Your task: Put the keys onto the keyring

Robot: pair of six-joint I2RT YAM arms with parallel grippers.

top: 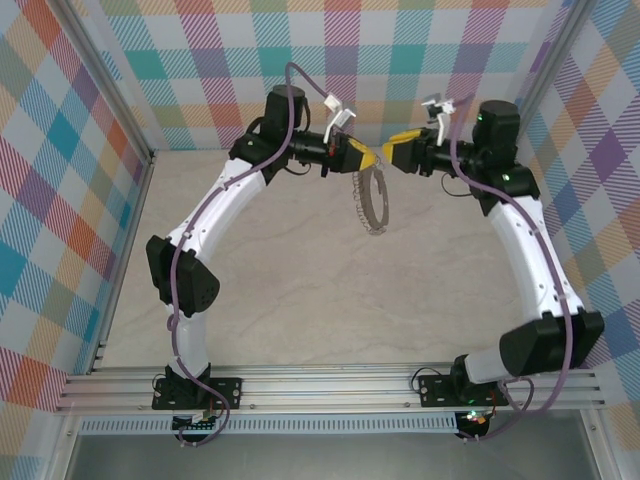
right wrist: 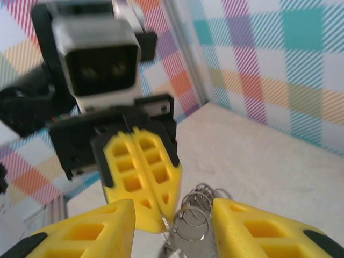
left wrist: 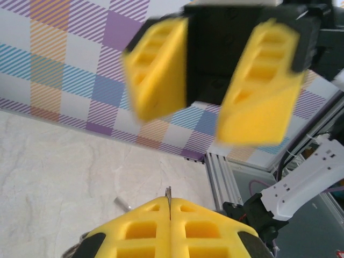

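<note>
Keyring (right wrist: 194,219) presented between claws
Gripped in the clenched left claw (top: 362,160), long axis run 12-to-6; the released right claw (top: 388,153) is poised at 3 o'clock, just short of it.

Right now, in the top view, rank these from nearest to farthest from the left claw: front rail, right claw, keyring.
1. keyring, pinched in the left claw, hanging below it.
2. right claw, just to its right, facing it.
3. front rail, far off at the near edge.
</note>
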